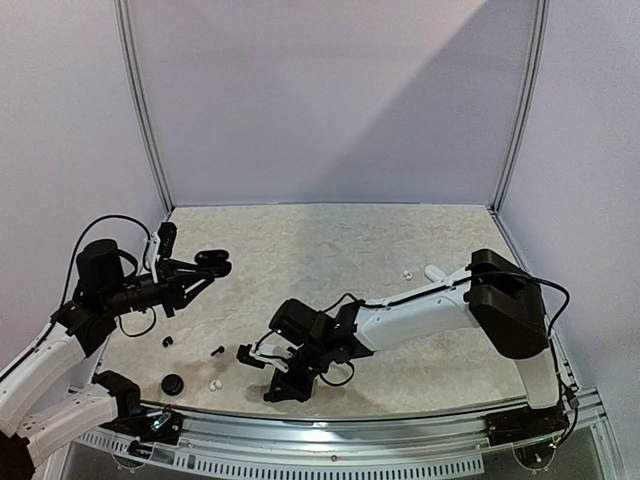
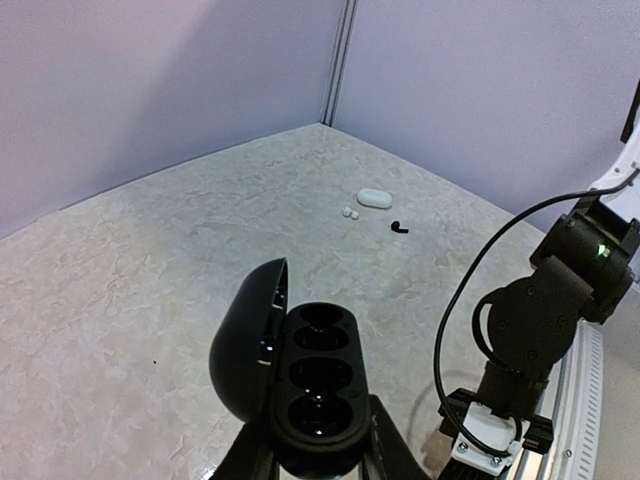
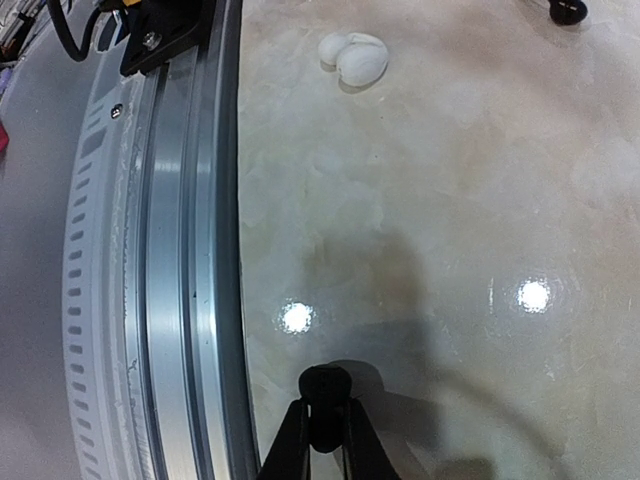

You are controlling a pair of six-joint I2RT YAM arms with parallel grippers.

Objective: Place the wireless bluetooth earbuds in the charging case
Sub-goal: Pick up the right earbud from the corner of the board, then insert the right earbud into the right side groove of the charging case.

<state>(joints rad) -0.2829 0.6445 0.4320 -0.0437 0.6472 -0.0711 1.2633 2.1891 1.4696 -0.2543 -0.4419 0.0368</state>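
The black charging case (image 2: 320, 385) sits between the fingers of my left gripper (image 2: 320, 445), lid swung open to the left and its wells showing dark. In the top view that gripper (image 1: 203, 269) holds the case (image 1: 215, 264) above the table's left side. My right gripper (image 3: 327, 412) is shut on a small black earbud (image 3: 327, 385) just over the table near the front rail. From above, the right gripper (image 1: 272, 388) is low at front centre. A white earbud (image 3: 353, 58) lies ahead of it, and black earbuds (image 1: 168, 341) lie loose at the front left.
The metal rail (image 3: 170, 250) runs close along the right gripper's left side. A round black piece (image 1: 172, 384) rests near the front left edge. A white case (image 2: 374, 198), white earbuds (image 2: 349, 212) and a black earbud (image 2: 399, 227) lie at the far right.
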